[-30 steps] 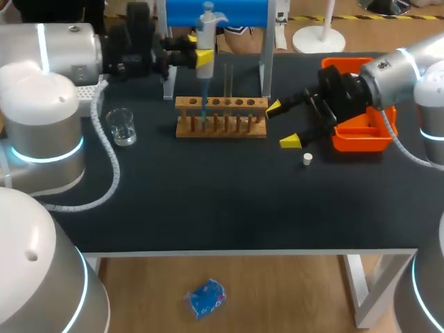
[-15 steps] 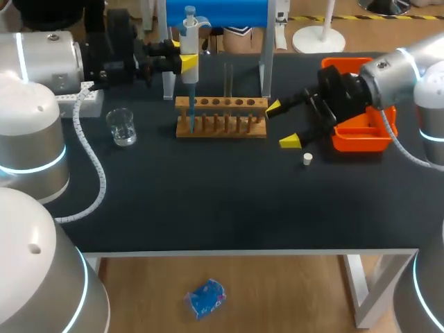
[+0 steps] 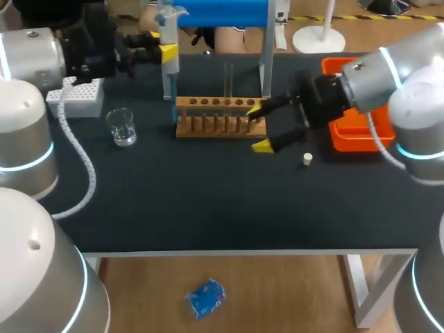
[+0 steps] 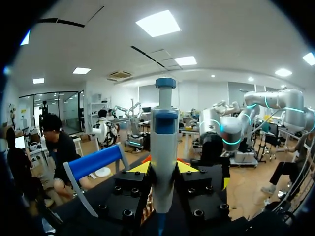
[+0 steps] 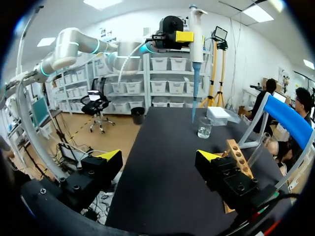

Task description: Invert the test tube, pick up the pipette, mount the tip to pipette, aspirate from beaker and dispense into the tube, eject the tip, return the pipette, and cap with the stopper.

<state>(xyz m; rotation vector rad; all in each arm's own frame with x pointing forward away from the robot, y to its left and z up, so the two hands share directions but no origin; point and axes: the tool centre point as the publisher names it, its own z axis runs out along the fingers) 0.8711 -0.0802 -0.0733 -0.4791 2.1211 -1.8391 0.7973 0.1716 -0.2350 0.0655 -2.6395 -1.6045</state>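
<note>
My left gripper is shut on the white pipette, which hangs upright with its blue tip just past the left end of the wooden rack. In the left wrist view the pipette stands between the yellow fingers of my left gripper. The glass beaker sits left of the rack. A clear test tube stands upright in the rack. My right gripper is open and holds nothing at the rack's right end. The white stopper lies on the table to its right.
A white tip box sits at the back left, behind the beaker. An orange tray stands at the right under my right arm. The blue-barred pipette stand rises behind the rack. From the right wrist view, beaker and rack lie ahead.
My left arm has carried the pipette leftward from above the rack to past its left end. My right gripper, still open, has moved left to the rack's right end.
</note>
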